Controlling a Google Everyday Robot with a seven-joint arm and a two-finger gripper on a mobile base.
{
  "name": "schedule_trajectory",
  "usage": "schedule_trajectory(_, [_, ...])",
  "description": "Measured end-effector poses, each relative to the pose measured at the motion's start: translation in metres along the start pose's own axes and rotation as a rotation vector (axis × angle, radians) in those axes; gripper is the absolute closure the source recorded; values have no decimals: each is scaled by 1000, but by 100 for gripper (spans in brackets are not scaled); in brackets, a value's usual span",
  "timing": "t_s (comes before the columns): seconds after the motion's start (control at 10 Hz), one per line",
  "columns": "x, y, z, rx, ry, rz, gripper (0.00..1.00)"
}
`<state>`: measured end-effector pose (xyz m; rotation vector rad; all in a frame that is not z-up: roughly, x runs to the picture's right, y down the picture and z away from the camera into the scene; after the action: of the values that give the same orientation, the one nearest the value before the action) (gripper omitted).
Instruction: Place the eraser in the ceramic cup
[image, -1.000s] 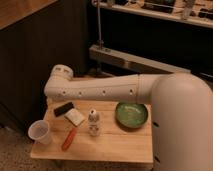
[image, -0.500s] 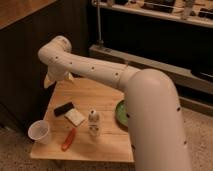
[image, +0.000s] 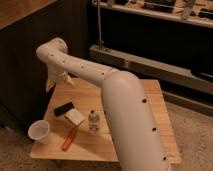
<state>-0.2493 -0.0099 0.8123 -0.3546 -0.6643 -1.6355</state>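
The black eraser (image: 63, 109) lies flat on the left part of the wooden table (image: 156, 102). The whitish ceramic cup (image: 39, 131) stands upright near the table's front left corner, a little in front and to the left of the eraser. My gripper (image: 59, 83) hangs from the bent white arm (image: 95, 72) above the table's back left corner. It is behind the eraser and well clear of it. Its fingers look open and hold nothing.
A pale beige square pad (image: 75, 118) touches the eraser's right end. An orange marker (image: 69, 138) lies in front of the pad. A small clear bottle (image: 93, 121) stands mid-table. My thick arm covers the table's right middle. A dark cabinet stands to the left.
The arm has swung left and towards the camera, so it now hides the green bowl. The gripper has shifted to the table's back left corner. The objects on the table have not moved.
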Motion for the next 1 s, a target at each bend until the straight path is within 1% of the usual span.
schedule_trajectory(0.1, [-3, 1, 12, -3, -26, 18, 20])
schedule_trajectory(0.2, [-12, 2, 22, -10, -46, 44, 20])
schedule_trajectory(0.3, [-20, 8, 34, 5, -48, 88, 20])
schedule_trajectory(0.5, [-28, 20, 57, 34, -30, 183, 20])
schedule_trajectory(0.7, [-37, 20, 71, 66, -33, 267, 20])
schedule_trajectory(0.8, [-37, 24, 80, 69, -33, 302, 20])
schedule_trajectory(0.9, [-36, 25, 86, 61, -31, 316, 20])
schedule_trajectory(1.0, [-34, 25, 88, 55, -27, 319, 20])
